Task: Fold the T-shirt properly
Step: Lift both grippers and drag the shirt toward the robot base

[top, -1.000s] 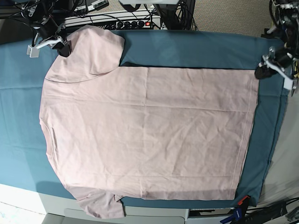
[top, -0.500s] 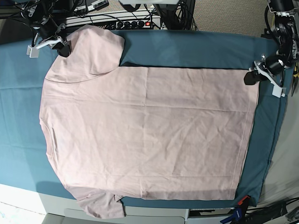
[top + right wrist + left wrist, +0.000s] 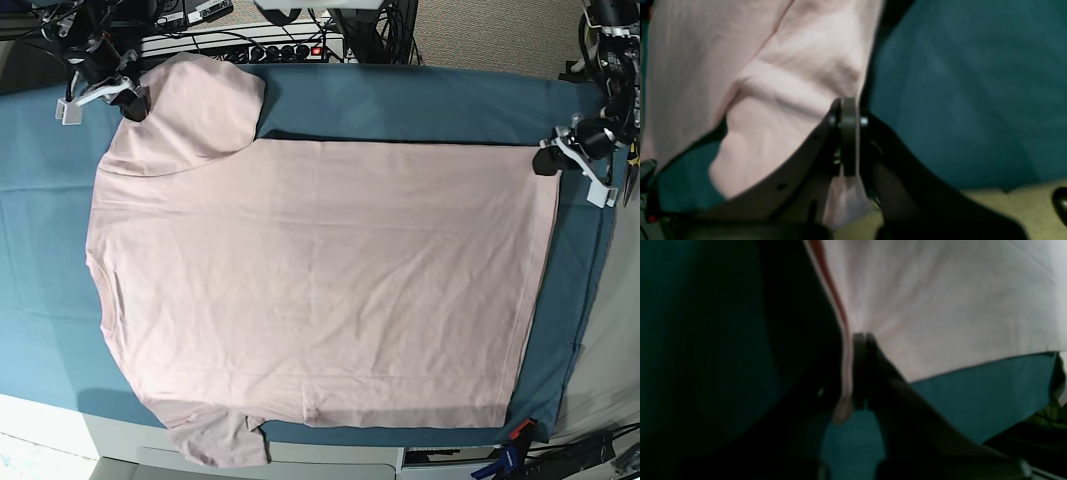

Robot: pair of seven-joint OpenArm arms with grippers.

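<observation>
The pale pink T-shirt [image 3: 320, 280] lies spread flat, plain side up, on the teal table cloth [image 3: 420, 100]. Its collar points left and its hem right. My left gripper [image 3: 545, 160] is at the far right corner of the hem and is shut on the T-shirt. In the left wrist view the jaws [image 3: 860, 340] pinch the hem edge of the T-shirt [image 3: 940, 306]. My right gripper [image 3: 133, 104] is shut on the far left sleeve. The right wrist view shows the right gripper [image 3: 848, 106] closed with pink fabric [image 3: 780, 93] caught between the jaws.
A power strip and cables [image 3: 250, 48] run along the table's back edge. The near sleeve hangs over the white front edge [image 3: 60, 440]. A clamp [image 3: 512, 450] holds the cloth at the front right corner. Carpet floor [image 3: 500, 35] lies beyond the table.
My left gripper moved in onto the hem's far corner and shut on it. The shirt's far edge has pulled straight and its wrinkles have flattened. The right gripper barely moved.
</observation>
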